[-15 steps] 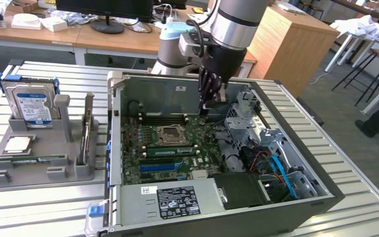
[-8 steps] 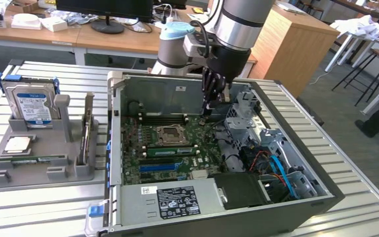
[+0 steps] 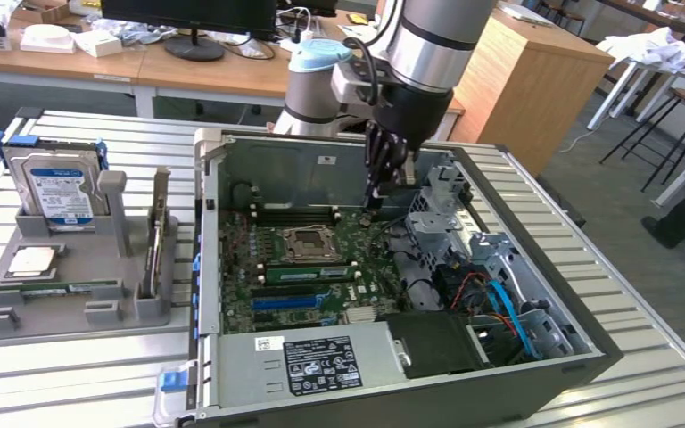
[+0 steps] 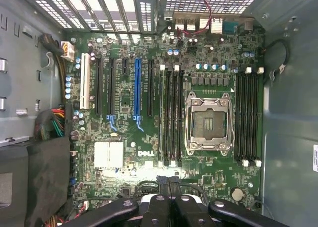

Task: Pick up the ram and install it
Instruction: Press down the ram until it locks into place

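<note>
Inside the open computer case [image 3: 581, 357], my gripper [image 3: 375, 196] hangs over the far part of the motherboard [image 3: 318, 259]. Its black fingers [image 4: 158, 203] are pressed together with nothing between them. A green ram stick [image 3: 307, 271] sits in a slot beside the empty processor socket [image 3: 304, 242], a short way in front of the fingers. In the wrist view that ram [image 4: 161, 115] fills the slot furthest from the socket [image 4: 208, 123], with black empty slots alongside. A second thin green strip [image 3: 63, 287] lies in the grey holder [image 3: 33, 321].
The grey holder at the exterior view's left also carries a blue-labelled hard drive [image 3: 60, 192] and a square silver chip [image 3: 31, 260]. The power supply [image 3: 307, 361] and drive cage [image 3: 485, 259] crowd the case. A wooden cabinet [image 3: 527, 80] stands behind the arm.
</note>
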### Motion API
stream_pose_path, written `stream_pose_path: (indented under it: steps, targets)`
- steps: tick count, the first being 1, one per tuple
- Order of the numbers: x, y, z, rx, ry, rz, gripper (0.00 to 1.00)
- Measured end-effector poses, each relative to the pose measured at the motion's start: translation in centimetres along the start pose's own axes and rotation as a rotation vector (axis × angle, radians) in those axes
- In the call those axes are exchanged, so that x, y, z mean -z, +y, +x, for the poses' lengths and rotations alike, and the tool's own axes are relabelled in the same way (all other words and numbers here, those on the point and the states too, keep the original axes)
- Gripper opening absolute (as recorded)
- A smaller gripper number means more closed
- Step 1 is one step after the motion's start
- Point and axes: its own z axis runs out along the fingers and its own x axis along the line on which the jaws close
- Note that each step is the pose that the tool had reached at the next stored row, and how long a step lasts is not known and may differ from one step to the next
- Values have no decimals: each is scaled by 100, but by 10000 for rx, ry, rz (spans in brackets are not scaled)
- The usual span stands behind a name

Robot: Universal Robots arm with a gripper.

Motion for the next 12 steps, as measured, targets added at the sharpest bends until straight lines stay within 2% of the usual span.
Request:
stream_pose_path:
  steps: [12]
  targets:
    - [-88, -2, 2, 1, -1, 0, 10]
